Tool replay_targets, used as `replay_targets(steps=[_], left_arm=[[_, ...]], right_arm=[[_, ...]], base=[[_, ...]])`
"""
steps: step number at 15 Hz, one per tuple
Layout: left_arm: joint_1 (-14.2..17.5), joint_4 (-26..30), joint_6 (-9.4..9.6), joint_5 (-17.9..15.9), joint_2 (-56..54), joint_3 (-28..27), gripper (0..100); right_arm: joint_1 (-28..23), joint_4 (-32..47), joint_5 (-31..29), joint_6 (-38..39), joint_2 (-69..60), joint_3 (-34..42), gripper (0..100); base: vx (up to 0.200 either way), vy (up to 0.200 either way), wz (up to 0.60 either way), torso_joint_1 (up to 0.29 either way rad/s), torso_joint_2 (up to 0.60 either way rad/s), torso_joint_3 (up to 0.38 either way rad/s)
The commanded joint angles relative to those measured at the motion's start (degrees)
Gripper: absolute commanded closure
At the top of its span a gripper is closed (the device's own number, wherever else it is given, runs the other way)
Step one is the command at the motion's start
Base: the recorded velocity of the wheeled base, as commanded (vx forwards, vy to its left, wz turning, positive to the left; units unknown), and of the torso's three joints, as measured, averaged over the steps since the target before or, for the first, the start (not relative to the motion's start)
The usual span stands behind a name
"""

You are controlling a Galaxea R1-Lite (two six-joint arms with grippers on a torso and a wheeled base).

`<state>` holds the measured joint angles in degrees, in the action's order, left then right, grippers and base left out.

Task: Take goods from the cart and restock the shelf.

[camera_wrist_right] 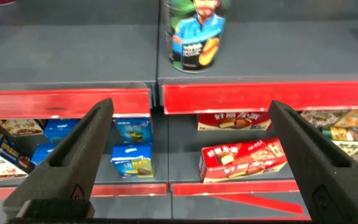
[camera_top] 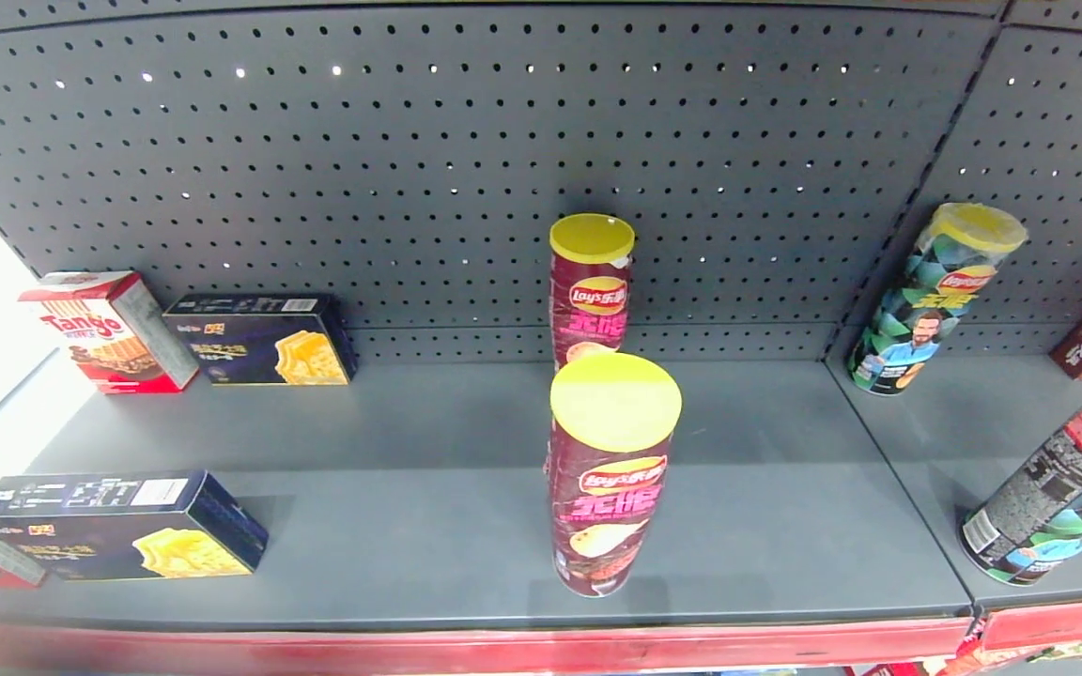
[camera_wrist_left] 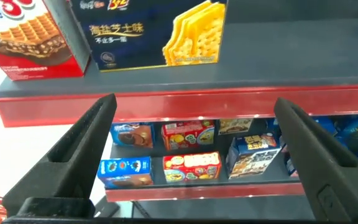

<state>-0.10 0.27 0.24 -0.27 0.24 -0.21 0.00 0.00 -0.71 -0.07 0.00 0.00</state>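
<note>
Two maroon chip cans with yellow lids stand on the grey shelf: one near the front edge, the other behind it by the pegboard. My left gripper is open and holds nothing; it hangs in front of the shelf's red lip, below a dark blue cracker box and a red wafer box. My right gripper is open and holds nothing, facing the red lip under a green-patterned can.
Dark blue cracker boxes and a red wafer box occupy the shelf's left. Green-patterned cans stand on the right section. Lower shelves hold several snack boxes. Bare shelf lies between boxes and cans.
</note>
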Motion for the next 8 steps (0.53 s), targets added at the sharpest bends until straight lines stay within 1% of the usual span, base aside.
replay_targets(steps=[1,5,8], left_arm=[[0.01,0.0,0.02,0.0,0.02,0.03,0],[0.01,0.0,0.37,0.0,-0.07,0.12,0],[0.01,0.0,0.37,0.0,-0.07,0.12,0]], right_arm=[[0.0,0.0,0.0,-0.01,0.0,0.0,0],[0.0,0.0,0.0,-0.01,0.0,0.0,0],[0.09,0.0,0.0,-0.01,0.0,0.0,0]], base=[[0.0,0.0,0.0,0.0,0.0,0.0],[0.0,0.0,0.0,0.0,0.0,0.0],[-0.2,0.0,0.0,0.012,0.0,0.004]])
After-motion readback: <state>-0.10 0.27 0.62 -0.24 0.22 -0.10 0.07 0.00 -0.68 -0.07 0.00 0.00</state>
